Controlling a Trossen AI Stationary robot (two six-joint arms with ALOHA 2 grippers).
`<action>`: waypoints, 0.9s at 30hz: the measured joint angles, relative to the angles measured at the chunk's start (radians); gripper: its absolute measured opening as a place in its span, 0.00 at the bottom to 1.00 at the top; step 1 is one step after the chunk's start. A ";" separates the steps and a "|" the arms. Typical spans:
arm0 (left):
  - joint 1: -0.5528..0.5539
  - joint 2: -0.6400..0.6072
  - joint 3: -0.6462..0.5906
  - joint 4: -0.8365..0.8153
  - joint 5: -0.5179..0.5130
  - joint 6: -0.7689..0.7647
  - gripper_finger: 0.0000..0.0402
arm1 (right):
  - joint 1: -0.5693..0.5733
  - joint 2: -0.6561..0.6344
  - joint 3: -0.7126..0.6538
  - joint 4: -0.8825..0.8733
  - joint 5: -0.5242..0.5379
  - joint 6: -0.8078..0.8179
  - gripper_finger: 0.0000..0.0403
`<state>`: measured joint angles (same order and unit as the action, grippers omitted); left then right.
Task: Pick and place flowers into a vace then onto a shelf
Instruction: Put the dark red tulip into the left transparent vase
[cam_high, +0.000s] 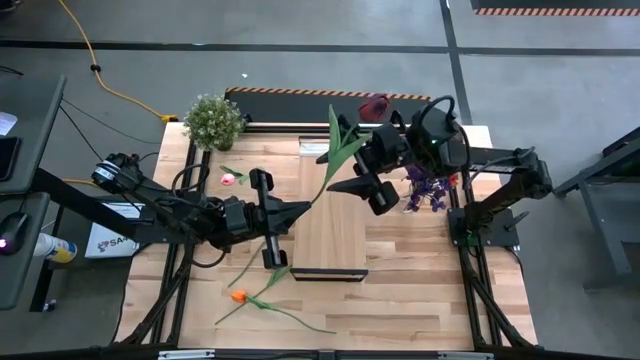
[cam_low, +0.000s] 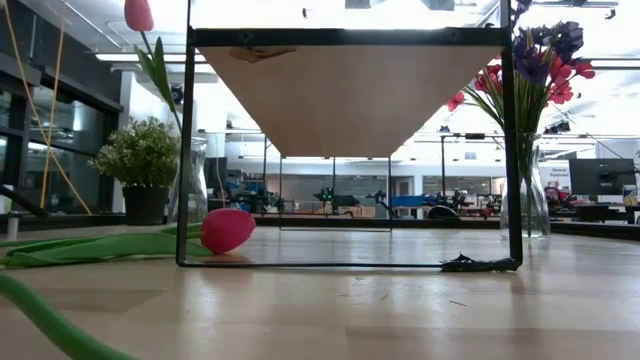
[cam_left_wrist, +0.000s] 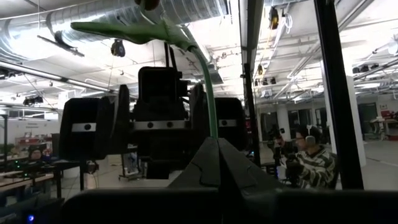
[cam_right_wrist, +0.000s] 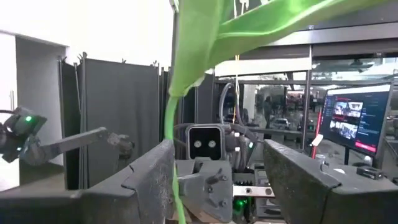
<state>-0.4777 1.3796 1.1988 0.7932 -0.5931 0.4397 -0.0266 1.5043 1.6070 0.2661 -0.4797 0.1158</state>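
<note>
flower stem (cam_high: 328, 170) | pinched in left gripper (cam_high: 308, 207) | right gripper (cam_high: 340, 184) wide around it | over shelf (cam_high: 330, 240)

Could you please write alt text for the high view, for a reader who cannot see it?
Seen from above, the left hand, shut, holds a green stem up toward the open right hand over the shelf. Three flowers lie on the table.

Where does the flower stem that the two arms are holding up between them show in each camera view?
High view: the green stem runs from the left end effector up past the right end effector.
Low view: out of view.
Left wrist view: stem rising from the shut fingers.
Right wrist view: stem beside one finger.
Shared landmark: the stem's broad leaf.
</note>
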 joint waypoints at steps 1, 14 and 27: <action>0.001 0.000 0.000 0.000 -0.001 0.000 0.05 | 0.003 0.001 0.000 0.000 0.000 0.000 0.58; 0.001 0.000 0.000 -0.003 -0.021 0.006 0.05 | 0.016 0.029 0.000 0.055 -0.025 0.064 0.58; 0.001 0.000 0.000 -0.002 -0.021 0.008 0.05 | 0.030 0.029 0.000 0.072 -0.027 0.067 0.58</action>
<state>-0.4770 1.3796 1.1988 0.7910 -0.6140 0.4480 0.0029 1.5333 1.6073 0.3377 -0.5062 0.1829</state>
